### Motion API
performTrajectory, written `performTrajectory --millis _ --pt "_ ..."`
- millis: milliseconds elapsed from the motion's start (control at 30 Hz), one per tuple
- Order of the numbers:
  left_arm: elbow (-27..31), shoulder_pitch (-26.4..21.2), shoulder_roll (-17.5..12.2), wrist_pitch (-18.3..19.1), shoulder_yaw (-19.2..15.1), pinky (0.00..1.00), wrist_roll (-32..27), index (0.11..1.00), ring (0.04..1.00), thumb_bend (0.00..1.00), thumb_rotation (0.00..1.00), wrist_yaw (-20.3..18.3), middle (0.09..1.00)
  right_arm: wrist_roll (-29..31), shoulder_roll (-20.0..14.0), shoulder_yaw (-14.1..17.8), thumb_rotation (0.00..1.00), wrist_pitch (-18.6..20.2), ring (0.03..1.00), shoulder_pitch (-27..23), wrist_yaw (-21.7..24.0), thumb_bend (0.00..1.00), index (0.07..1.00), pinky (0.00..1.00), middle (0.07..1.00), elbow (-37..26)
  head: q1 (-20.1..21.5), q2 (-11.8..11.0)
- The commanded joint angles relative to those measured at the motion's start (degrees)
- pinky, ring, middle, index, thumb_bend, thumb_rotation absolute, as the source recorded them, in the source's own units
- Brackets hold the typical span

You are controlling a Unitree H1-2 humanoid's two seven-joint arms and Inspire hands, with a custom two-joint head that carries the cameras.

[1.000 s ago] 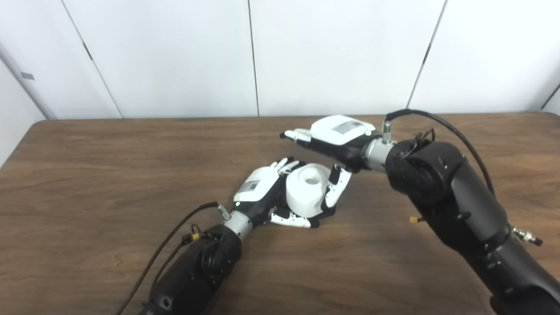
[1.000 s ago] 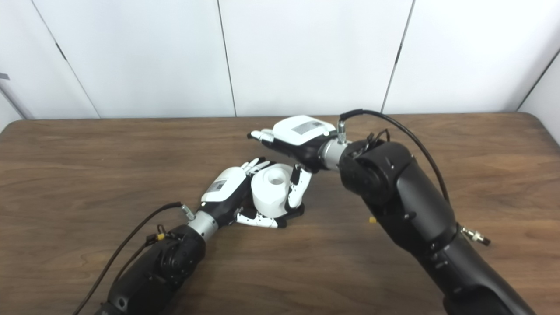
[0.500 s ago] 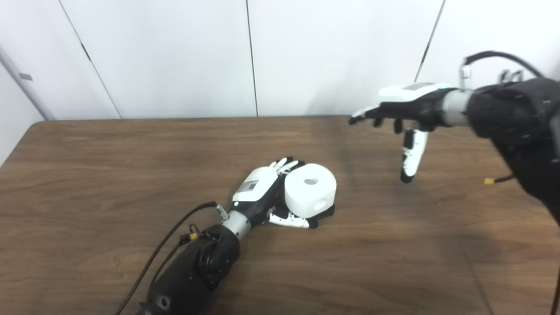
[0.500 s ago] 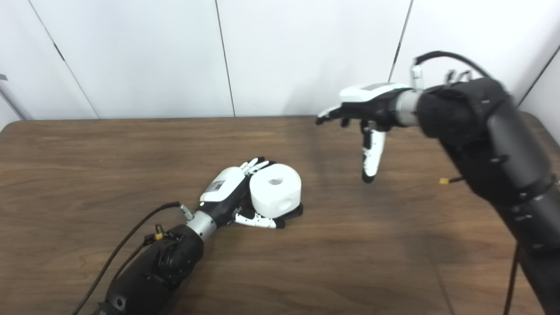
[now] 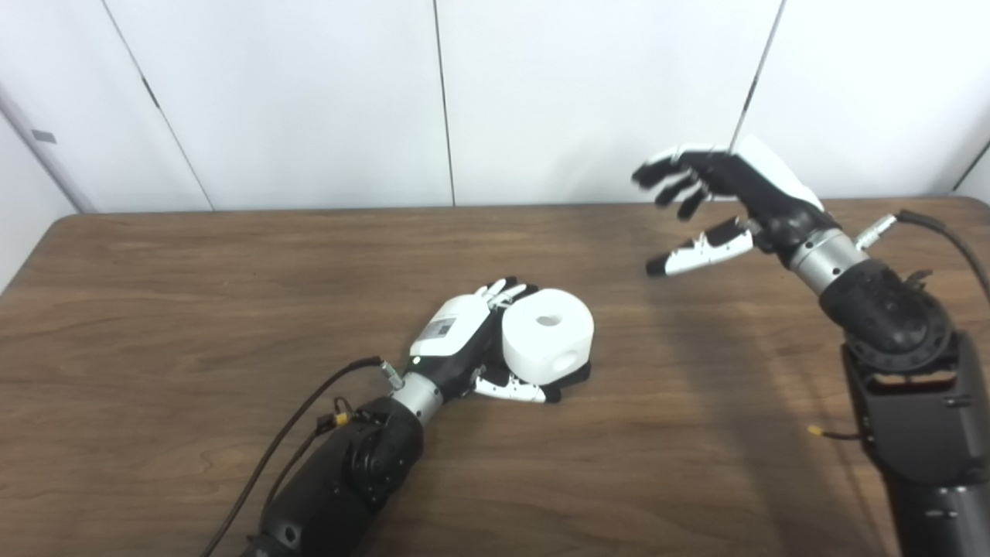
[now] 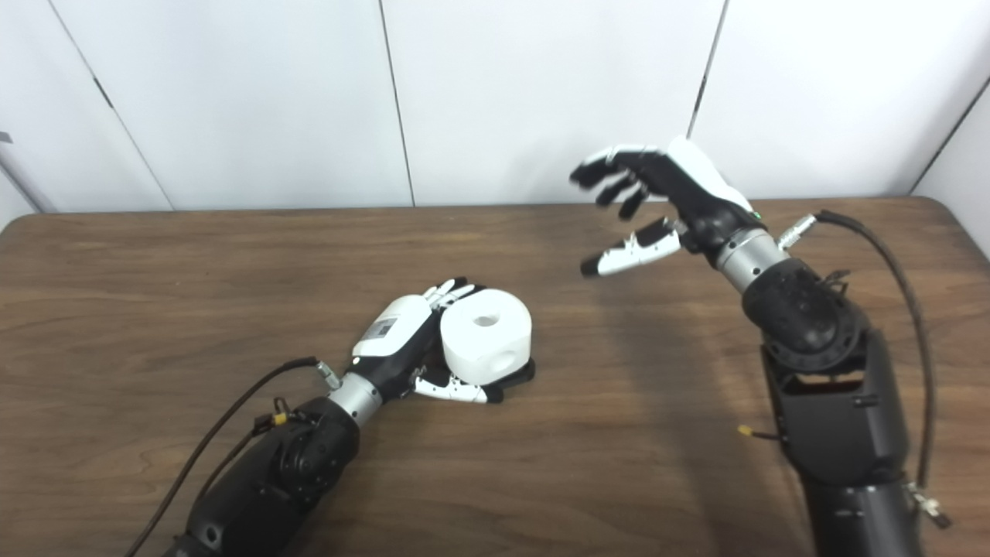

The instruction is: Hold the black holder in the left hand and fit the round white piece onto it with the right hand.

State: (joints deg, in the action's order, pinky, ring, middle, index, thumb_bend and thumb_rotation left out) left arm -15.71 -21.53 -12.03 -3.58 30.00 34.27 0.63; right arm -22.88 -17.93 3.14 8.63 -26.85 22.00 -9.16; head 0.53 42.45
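White piece seated on holder; right hand clear.

Round white piece (image 5: 547,334) sitting atop black holder (image 5: 574,376) on table (image 5: 193,294), left hand (image 5: 458,334) with fingers (image 5: 517,389) wrapped around its base. Right hand (image 5: 723,199) raised well apart, fingers spread, holding nothing. Possible trouble: seating not verifiable from here; if only perched, any loosening or tilt of left grip could tip the piece off.
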Motion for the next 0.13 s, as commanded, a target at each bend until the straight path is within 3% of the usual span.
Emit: performTrajectory --millis 0,100 --pt "-3.0 2.26 -0.87 0.49 1.77 1.0 1.1 0.481 1.0 0.52 0.06 -4.66 0.931 2.34 0.58 1.51 0.05 -4.82 0.644 -0.29 -5.52 0.71 0.696 0.52 0.723 0.72 -0.09 0.0" --pt "-2.88 2.44 -1.05 0.1 1.73 1.0 0.93 0.482 1.0 0.52 0.06 -4.47 0.93 3.77 1.34 1.36 0.07 -8.28 0.636 1.19 -9.12 0.71 0.695 0.52 0.726 3.16 -0.38 -0.1"
